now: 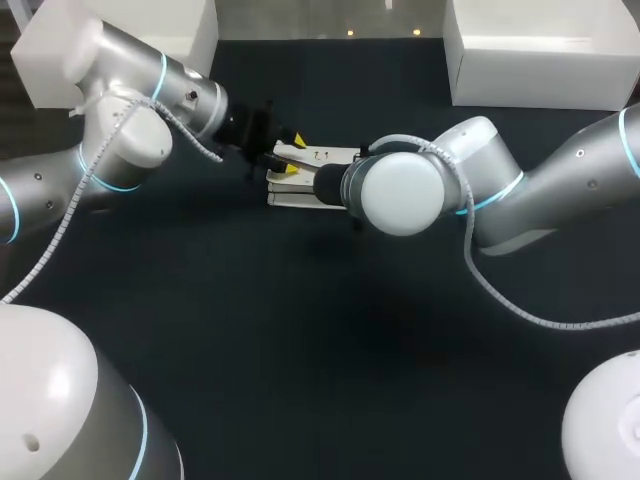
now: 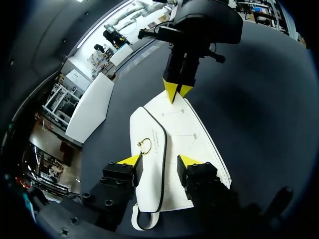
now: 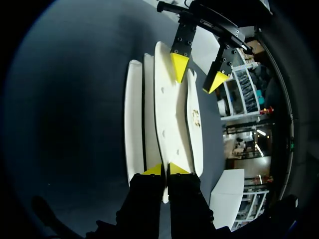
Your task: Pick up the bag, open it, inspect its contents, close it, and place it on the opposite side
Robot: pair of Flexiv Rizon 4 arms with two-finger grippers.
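While bag [image 1: 330, 155] lies flat on table [image 1: 300, 340] near centre, unlifted, task looks early. Right gripper [image 3: 164, 169]: fingers together, pinched on bag's right end. Left gripper [image 2: 159, 160]: fingers apart over flap end, beside gold clasp [image 2: 144, 146], no grip. Flap looks partly open. Remaining, by my read: lift, open, inspect, close, place on opposite side.

A dark, matte table [image 1: 330, 350] carries two plain white boxes, well apart from each other, one white box [image 1: 130, 40] at its far left corner and a wider white box [image 1: 545, 50] at its far right corner.
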